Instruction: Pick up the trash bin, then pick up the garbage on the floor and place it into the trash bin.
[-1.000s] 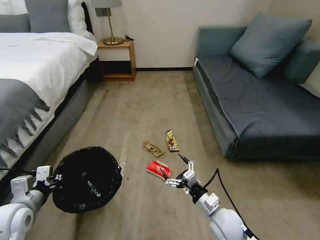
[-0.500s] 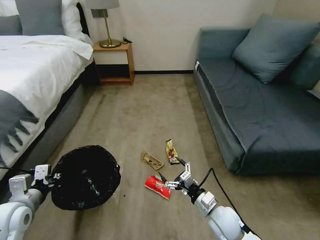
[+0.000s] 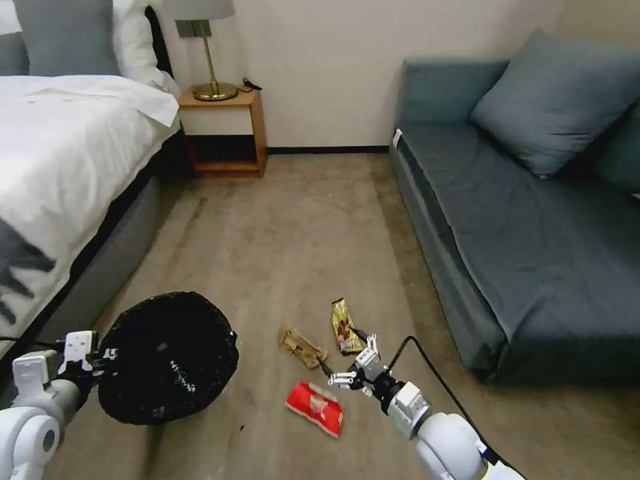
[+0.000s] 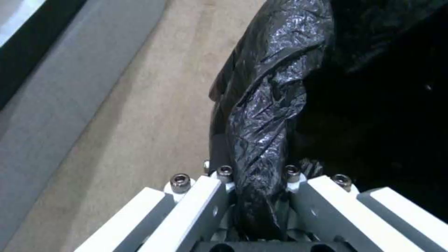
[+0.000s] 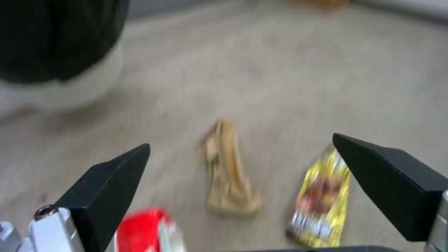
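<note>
Right hand [image 3: 341, 349] spread above tan wrapper [image 3: 301, 347]; left hand [image 3: 100, 359] clamping trash bin [image 3: 167, 357] rim

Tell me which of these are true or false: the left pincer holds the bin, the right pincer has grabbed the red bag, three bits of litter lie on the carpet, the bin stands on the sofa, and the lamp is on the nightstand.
1. The left pincer grips the trash bin by its bag-covered rim. True.
2. The right pincer has grabbed the red snack bag. False: it is open and empty, and the bag lies on the carpet.
3. Three litter items lie on the carpet. True: the red snack bag, the tan wrapper and the gold candy wrapper.
4. The bin stands on the sofa. False: it is beside the bed.
5. The lamp stands on the nightstand. True.
</note>
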{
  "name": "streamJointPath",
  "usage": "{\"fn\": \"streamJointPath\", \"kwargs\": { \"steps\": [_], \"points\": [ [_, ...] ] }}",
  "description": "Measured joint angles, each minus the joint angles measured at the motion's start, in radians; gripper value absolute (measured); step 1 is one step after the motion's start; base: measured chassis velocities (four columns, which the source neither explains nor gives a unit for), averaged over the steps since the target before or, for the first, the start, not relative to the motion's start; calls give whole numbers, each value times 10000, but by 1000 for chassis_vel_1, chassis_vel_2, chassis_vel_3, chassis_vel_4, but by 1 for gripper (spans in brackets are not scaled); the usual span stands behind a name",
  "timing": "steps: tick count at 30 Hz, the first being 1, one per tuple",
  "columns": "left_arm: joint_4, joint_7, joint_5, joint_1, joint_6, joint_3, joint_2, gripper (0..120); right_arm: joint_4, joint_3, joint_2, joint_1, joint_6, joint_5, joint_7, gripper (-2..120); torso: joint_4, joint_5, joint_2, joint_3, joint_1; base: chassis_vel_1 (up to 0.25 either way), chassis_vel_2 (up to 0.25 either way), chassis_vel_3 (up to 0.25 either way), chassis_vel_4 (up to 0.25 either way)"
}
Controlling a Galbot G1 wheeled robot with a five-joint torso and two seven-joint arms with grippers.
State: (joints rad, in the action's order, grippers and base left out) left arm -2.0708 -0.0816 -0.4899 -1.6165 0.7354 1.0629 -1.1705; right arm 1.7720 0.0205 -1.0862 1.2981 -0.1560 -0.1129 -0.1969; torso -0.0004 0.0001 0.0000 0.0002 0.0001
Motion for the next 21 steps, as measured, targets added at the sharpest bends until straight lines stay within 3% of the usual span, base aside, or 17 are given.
{"fn": "streamJointPath", "kwargs": {
  "steps": [5,10,18,21],
  "points": [
    [-43,-7,0,-88,1,48,-19,3,-430,-718,395,-960,-1429,-1123,-636,100,7,-2,0,-2,0,12,-4,-4,11],
    [-58,-35,3,-203,1,124,-56,3,-964,-1241,308,-1582,-2081,-1618,-1146,100,5,-2,1,-2,0,0,0,0,0],
    [-152,-36,20,-221,1,104,-107,3,-2451,-1995,-354,-2236,-2343,-534,-1360,100,4,0,0,-2,0,0,0,0,0],
    [-167,-36,36,-270,0,114,-172,3,-3083,-2221,-563,-2430,-2403,35,-1396,93,5,-1,0,-2,-1,0,0,0,0]
  ]
}}
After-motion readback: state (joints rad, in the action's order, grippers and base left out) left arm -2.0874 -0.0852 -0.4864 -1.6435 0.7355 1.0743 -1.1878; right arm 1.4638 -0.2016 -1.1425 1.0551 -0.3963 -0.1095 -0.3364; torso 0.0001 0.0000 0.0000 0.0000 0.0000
